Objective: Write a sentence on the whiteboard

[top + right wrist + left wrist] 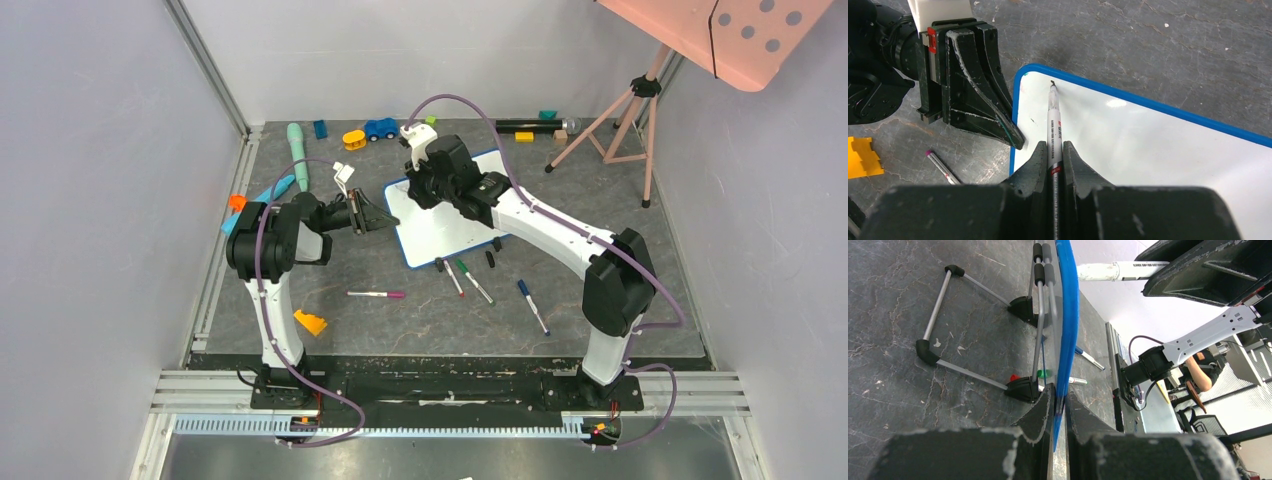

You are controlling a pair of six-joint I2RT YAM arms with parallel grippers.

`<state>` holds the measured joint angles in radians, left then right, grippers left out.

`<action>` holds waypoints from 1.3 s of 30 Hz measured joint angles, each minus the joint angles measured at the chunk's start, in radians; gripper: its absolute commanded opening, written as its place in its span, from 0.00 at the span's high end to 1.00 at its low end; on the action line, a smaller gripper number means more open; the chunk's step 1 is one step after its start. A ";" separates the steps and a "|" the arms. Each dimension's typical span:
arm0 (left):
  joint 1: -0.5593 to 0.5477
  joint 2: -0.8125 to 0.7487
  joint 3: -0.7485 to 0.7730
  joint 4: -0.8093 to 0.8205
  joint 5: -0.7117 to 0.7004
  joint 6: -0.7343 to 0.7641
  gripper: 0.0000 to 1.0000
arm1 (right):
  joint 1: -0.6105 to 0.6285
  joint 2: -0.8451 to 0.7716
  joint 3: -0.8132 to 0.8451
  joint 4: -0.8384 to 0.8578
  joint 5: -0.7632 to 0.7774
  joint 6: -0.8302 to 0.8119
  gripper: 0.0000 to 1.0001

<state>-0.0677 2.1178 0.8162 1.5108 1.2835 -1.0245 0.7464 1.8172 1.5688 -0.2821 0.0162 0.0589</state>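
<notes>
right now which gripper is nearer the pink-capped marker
Left. The left gripper, clamping the whiteboard edge, is just beyond the pink-capped marker; the right gripper, holding a pen over the board, is farther back.

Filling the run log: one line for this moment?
left gripper: clamps whiteboard edge | right gripper: holds marker, tip at whiteboard corner | words: none visible

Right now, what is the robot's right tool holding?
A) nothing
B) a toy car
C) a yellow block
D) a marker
D: the right tool is shut on a marker, whose tip points at a corner of the whiteboard.
</notes>
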 measured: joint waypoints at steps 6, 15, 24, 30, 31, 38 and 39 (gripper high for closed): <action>0.000 0.000 0.000 0.000 0.000 0.001 0.98 | 0.001 0.000 0.000 -0.014 0.000 0.000 1.00; 0.000 0.000 0.000 -0.001 -0.002 0.002 0.98 | 0.001 -0.001 -0.010 -0.017 -0.004 0.000 1.00; 0.001 0.000 -0.005 -0.002 -0.007 0.002 0.98 | 0.009 -0.023 -0.084 -0.020 -0.042 0.000 1.00; 0.001 0.000 -0.005 -0.002 -0.008 0.002 0.98 | 0.010 -0.026 -0.092 -0.022 -0.044 0.000 1.00; 0.001 0.000 -0.005 -0.002 -0.008 0.002 0.98 | 0.010 -0.026 -0.092 -0.022 -0.043 0.000 1.00; 0.001 0.000 -0.005 -0.003 -0.009 0.002 0.98 | 0.011 -0.027 -0.092 -0.030 -0.023 0.002 1.00; 0.001 0.000 -0.005 -0.003 -0.010 0.002 0.98 | 0.012 -0.028 -0.092 -0.033 -0.016 0.003 1.00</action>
<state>-0.0669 2.1178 0.8112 1.5078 1.2739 -1.0225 0.7582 1.7893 1.4773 -0.3149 0.0002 0.0616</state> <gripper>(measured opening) 0.130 0.114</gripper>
